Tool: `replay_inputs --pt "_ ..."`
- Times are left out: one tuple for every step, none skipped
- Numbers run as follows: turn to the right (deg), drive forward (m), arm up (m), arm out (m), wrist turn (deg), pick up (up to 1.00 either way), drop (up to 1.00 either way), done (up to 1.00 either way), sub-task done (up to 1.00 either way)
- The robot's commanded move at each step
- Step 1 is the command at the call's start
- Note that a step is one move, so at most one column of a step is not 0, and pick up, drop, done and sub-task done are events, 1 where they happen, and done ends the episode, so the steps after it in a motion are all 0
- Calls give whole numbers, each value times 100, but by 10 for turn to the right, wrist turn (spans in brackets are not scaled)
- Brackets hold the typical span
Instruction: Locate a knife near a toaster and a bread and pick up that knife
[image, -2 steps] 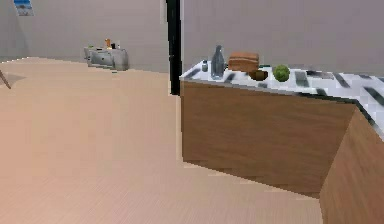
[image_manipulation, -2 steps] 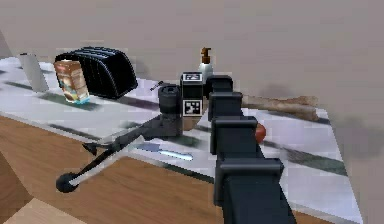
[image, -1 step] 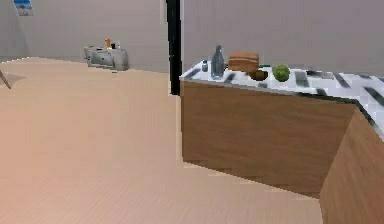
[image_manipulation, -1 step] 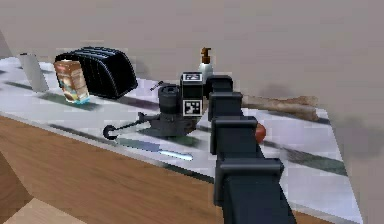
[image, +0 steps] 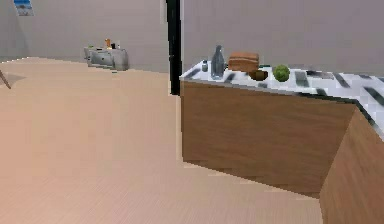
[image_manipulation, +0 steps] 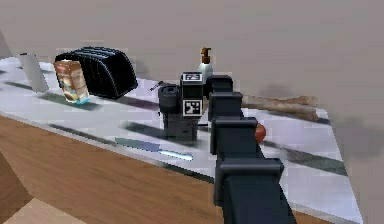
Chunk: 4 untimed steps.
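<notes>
In the arm side view a black toaster (image_manipulation: 96, 70) stands at the back left of a marble countertop (image_manipulation: 300, 165). A piece of bread (image_manipulation: 72, 80) stands upright just in front of it. A long, flat grey knife (image_manipulation: 155, 148) lies near the counter's front edge. The dark arm (image_manipulation: 245, 170) rises from the bottom edge over the counter. At its far end are two white marked squares (image_manipulation: 191, 92), and left of them the gripper (image_manipulation: 166, 100), farther back than the knife. I cannot tell whether it holds anything.
Behind the arm stands a small bottle (image_manipulation: 205, 55), with a brown rolling pin (image_manipulation: 285, 100) and a red round thing (image_manipulation: 260, 132) at its right. In the forward view a wood-fronted counter (image: 260, 135) carries a bottle (image: 218, 60), a bowl (image: 259, 74) and a green fruit (image: 282, 72). Open wood floor (image: 80, 140) spreads left.
</notes>
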Motion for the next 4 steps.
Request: replay_inputs --pt "0 0 0 0 90 0 0 0 0" --pt "0 0 -16 0 0 0 0 0 0" --pt "0 0 0 0 0 100 0 0 0" --pt "0 0 10 0 0 0 0 0 0"
